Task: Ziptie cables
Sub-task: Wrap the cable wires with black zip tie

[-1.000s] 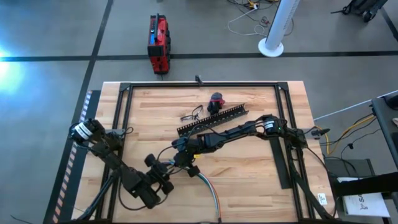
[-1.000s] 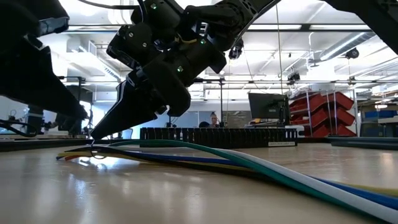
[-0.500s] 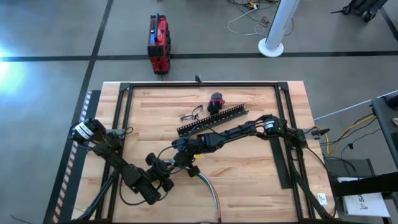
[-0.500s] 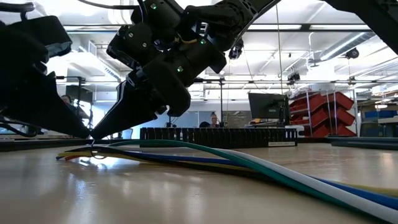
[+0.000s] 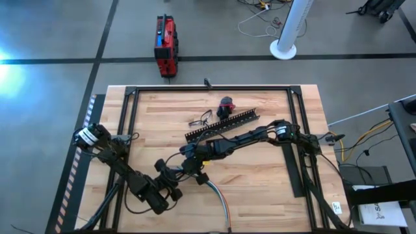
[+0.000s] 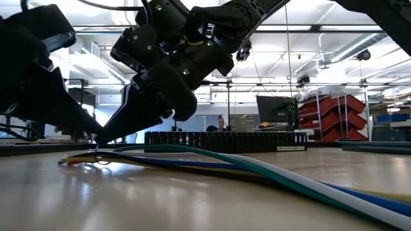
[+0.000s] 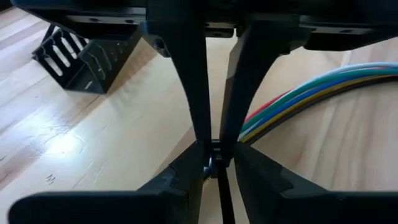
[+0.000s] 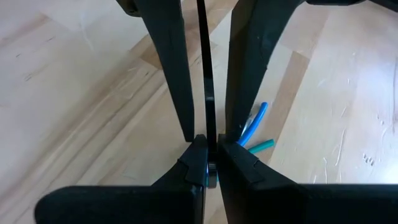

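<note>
On the wooden counter (image 5: 260, 175), near its middle, both arms met at one spot. The cables (image 6: 270, 172) lay flat there, their coloured ends by the fingertips. The right end effector (image 8: 208, 163) was clamped on the thin black ziptie (image 8: 204, 74). The left end effector (image 7: 215, 160) had its fingers close together around that strip, though a firm grip could not be told. The job looked to be at the threading step; next, the tail probably needed feeding through the tiny head and pulling snug

Both pincers meet just in front of the black slotted duct (image 5: 222, 124): left pincer (image 5: 177, 184) beside right pincer (image 5: 188, 166), over the cables (image 5: 220, 198).
</note>
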Tool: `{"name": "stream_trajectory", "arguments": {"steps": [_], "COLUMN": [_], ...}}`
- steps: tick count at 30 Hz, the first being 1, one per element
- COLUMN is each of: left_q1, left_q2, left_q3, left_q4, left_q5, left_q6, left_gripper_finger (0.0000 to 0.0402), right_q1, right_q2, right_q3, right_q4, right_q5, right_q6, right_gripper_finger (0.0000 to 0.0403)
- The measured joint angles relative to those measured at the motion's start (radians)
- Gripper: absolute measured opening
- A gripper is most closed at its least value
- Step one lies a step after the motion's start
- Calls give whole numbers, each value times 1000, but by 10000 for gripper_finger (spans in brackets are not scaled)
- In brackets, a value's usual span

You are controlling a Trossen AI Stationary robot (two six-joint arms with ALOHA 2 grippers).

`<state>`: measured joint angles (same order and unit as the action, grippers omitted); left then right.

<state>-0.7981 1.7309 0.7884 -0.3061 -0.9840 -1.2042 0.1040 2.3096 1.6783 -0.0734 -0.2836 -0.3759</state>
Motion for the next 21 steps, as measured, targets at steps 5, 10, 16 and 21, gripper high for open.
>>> {"name": "stream_trajectory", "arguments": {"steps": [5, 10, 16, 21], "left_q1": [1, 3, 3, 3], "left_q2": [0, 0, 0, 0], "left_q3": [-5, -5, -5, -5], "left_q4": [6, 8, -3, -11], "left_q5": [1, 20, 44, 55], "left_q6": [-6, 3, 28, 28], "left_gripper_finger": [65, 53, 56, 79], "right_q1": [0, 0, 0, 0], "right_q2": [0, 0, 0, 0], "right_q3": [0, 0, 0, 0], "right_q4": [0, -1, -2, 0], "right_q5": [2, 1, 0, -1], "right_q6": [1, 1, 2, 2], "right_gripper_finger": [9, 9, 9, 9]}}
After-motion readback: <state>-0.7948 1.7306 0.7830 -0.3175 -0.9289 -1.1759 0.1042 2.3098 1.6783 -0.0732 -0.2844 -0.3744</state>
